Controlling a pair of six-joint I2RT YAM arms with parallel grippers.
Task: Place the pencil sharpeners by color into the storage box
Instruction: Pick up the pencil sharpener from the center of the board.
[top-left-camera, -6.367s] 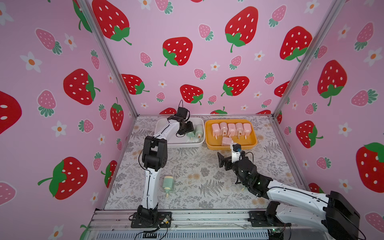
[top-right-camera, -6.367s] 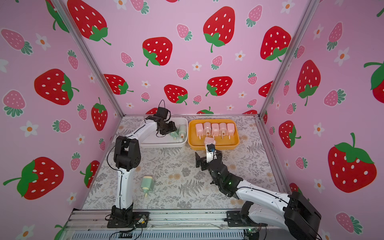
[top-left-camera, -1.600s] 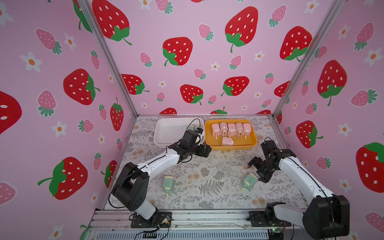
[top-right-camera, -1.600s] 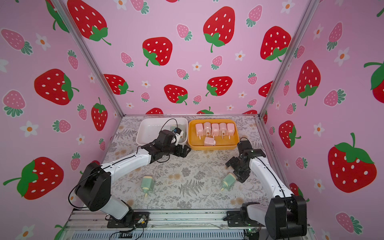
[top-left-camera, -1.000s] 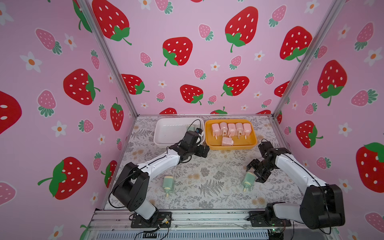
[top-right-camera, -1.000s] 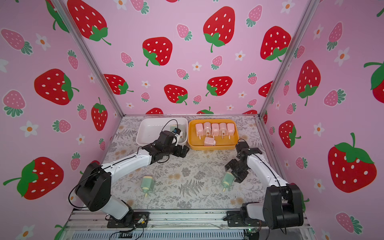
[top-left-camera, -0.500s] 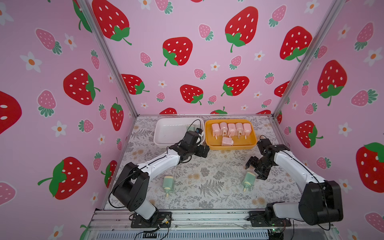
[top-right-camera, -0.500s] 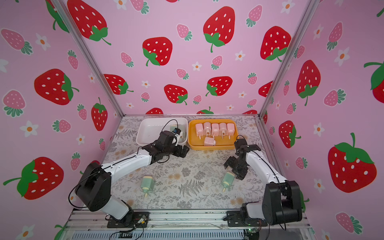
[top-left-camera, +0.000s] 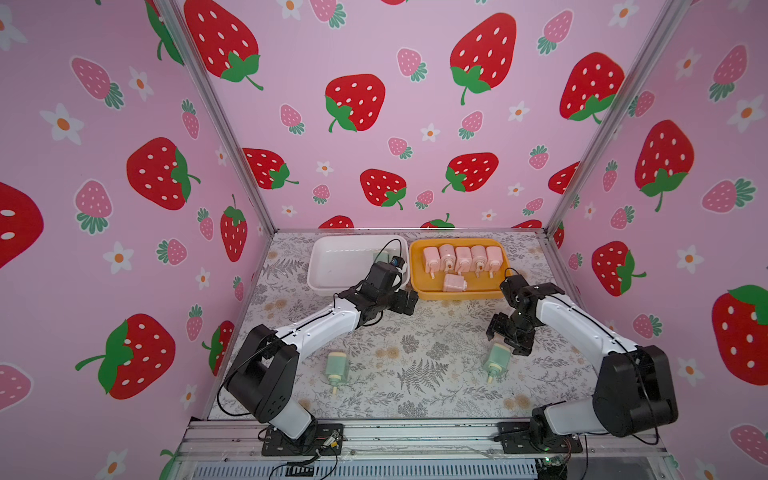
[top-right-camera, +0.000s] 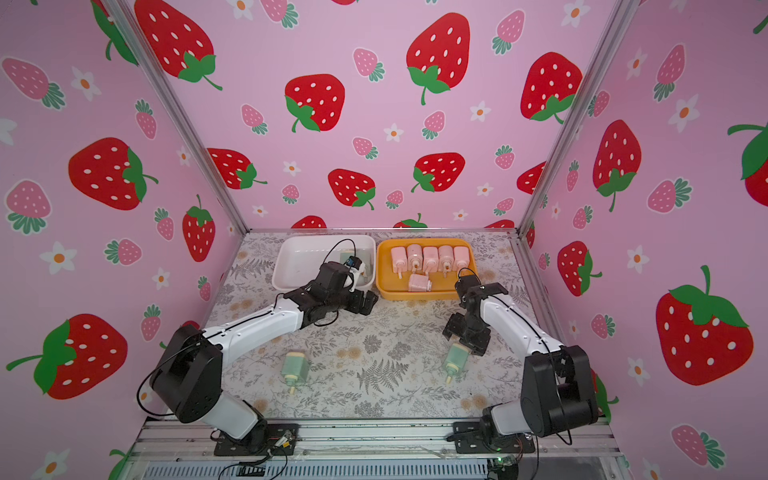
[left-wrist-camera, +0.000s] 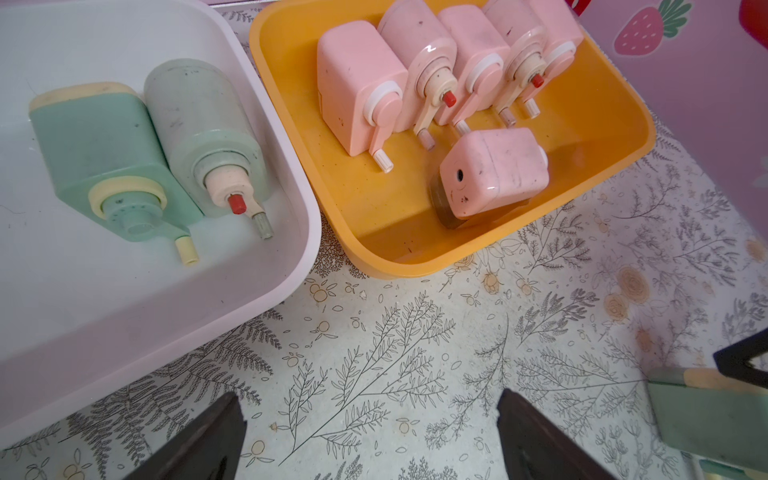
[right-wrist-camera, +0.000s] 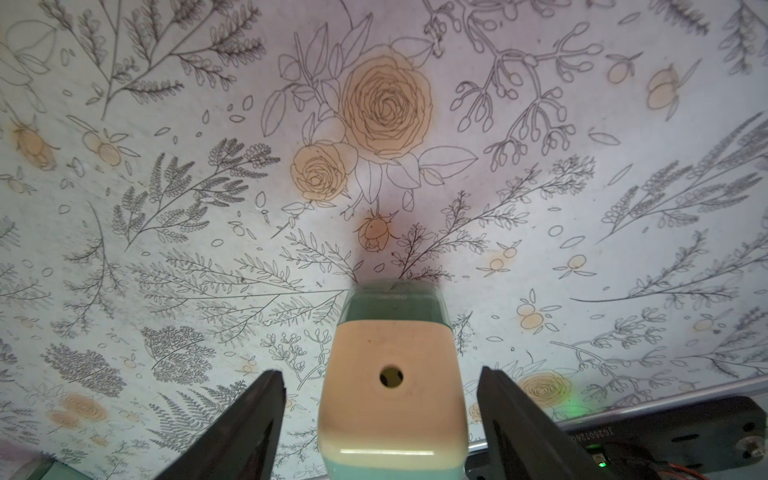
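Two mint sharpeners (top-left-camera: 336, 365) are lying loose on the bench (top-left-camera: 415, 332), so we are straddling the right sharpener (right-wrist-camera: 390, 386) with right jaws spread, not yet pinching, while left jaws are hanging wide, empty.

Pink strawberry-print walls (top-left-camera: 415, 124), grey botanical-print tabletop (top-left-camera: 436, 330), aluminium corner posts (top-left-camera: 227, 133), even light
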